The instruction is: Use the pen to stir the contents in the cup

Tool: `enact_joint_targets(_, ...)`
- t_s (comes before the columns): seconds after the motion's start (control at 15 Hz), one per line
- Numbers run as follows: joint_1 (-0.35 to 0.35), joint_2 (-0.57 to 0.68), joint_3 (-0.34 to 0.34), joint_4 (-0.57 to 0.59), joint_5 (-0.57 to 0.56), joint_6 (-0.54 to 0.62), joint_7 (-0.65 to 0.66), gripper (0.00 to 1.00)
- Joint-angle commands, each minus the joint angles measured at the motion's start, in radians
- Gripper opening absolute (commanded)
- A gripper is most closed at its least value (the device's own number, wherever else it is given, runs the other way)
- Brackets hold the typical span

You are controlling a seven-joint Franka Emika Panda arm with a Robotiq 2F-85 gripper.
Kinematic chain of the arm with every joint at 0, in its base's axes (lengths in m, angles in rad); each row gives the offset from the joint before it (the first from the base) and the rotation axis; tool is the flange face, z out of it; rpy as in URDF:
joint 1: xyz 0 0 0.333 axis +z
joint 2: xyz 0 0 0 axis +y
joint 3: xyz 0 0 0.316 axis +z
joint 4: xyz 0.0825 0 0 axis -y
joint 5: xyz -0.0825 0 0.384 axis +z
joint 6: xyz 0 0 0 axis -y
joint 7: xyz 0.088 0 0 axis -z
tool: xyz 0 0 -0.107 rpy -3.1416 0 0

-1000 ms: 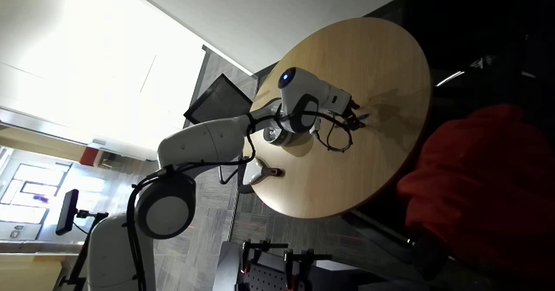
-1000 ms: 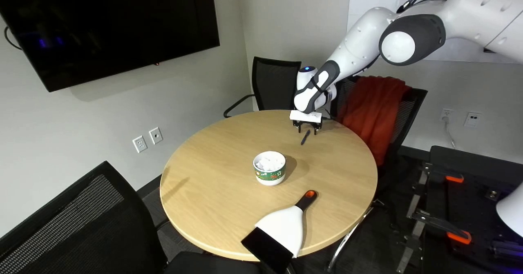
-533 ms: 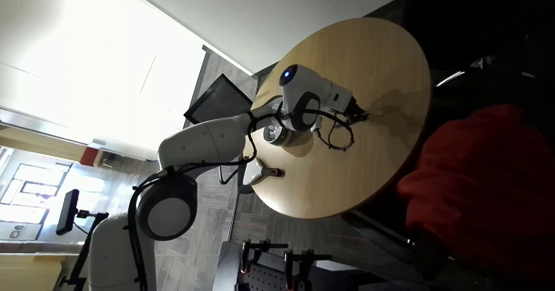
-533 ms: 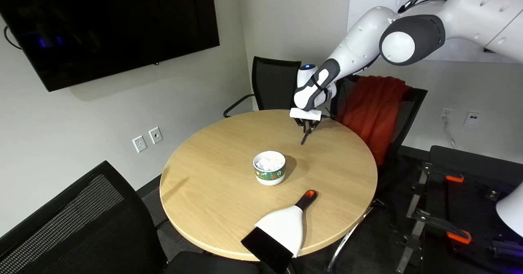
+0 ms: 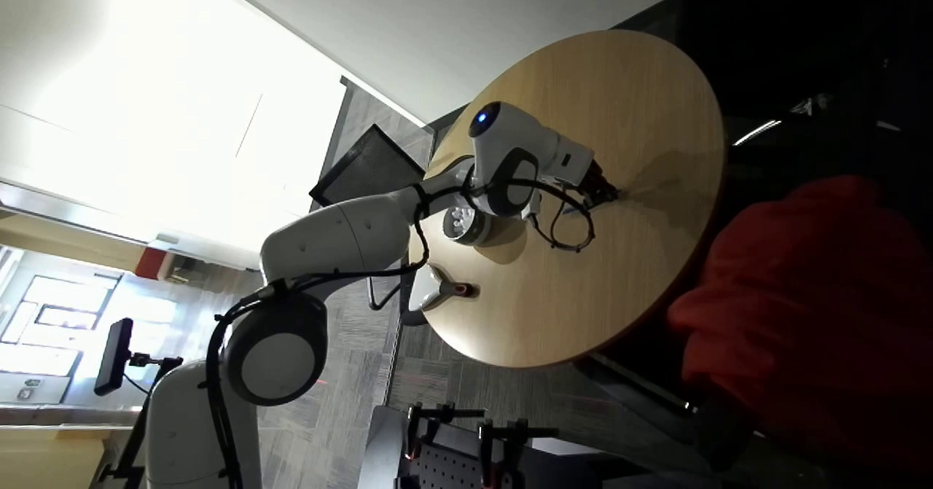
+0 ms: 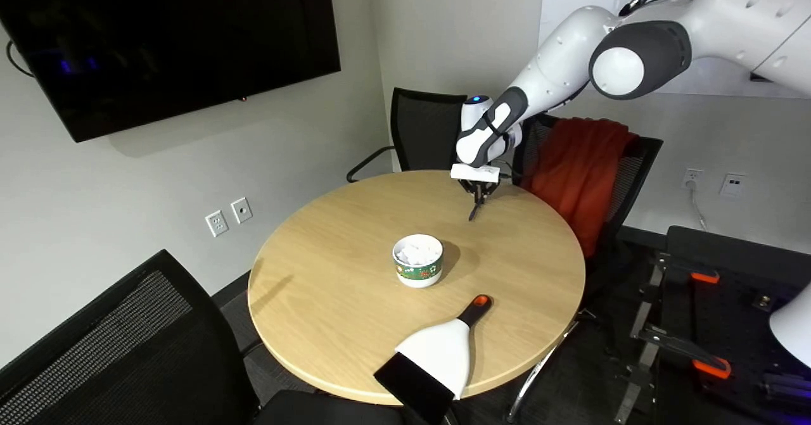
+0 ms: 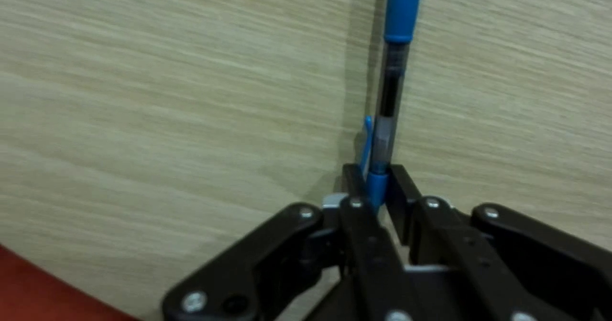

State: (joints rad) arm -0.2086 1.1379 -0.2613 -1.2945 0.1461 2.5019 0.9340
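Observation:
My gripper (image 7: 376, 183) is shut on the pen (image 7: 393, 86), close to its clipped blue end. The rest of the pen, clear barrel and blue cap, reaches away from the fingers, with its shadow beside it on the wood. In an exterior view the pen (image 6: 473, 213) slants down from the gripper (image 6: 479, 199), just above or at the tabletop; I cannot tell whether it touches. The cup (image 6: 419, 274), white with a green patterned band, stands upright nearer that camera, apart from the gripper. White lumps fill it. The arm partly covers the cup (image 5: 479, 231) in an exterior view.
A wide white tool with a black edge and orange-tipped handle (image 6: 475, 311) lies on the round wooden table (image 6: 342, 228), its blade over the table's rim. Chairs surround the table. Red cloth (image 6: 580, 178) hangs on the chair near the arm.
The jaws have gone from open around the pen to shut on it. Since half a second ago, the gripper and the pen's free end have risen slightly. The cup stays put.

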Motion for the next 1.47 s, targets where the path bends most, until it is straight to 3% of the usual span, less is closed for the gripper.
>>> enact_joint_targets(0.0,0.048,-0.09,-0.059,-0.003,-0.016,-0.146,0.067,0.04)
enact_joint_targets(0.4,0.141,-0.186,-0.116,-0.006,-0.125,-0.213,0.165,0.04)
enact_joint_targets(0.8,0.293,-0.257,-0.153,-0.061,-0.312,-0.16,0.296,0.04)
enact_joint_targets(1.07,0.404,-0.34,-0.169,-0.172,-0.47,-0.084,0.361,0.04)
enact_joint_targets(1.13,0.415,-0.368,-0.164,-0.21,-0.501,-0.054,0.359,0.04)
enact_joint_targets(1.2,0.363,-0.276,-0.132,-0.074,-0.464,-0.118,0.345,0.04)
enact_joint_targets(1.27,0.375,-0.288,-0.129,-0.088,-0.473,-0.115,0.353,0.17)
enact_joint_targets(1.4,0.374,-0.285,-0.124,-0.087,-0.472,-0.115,0.353,0.17)
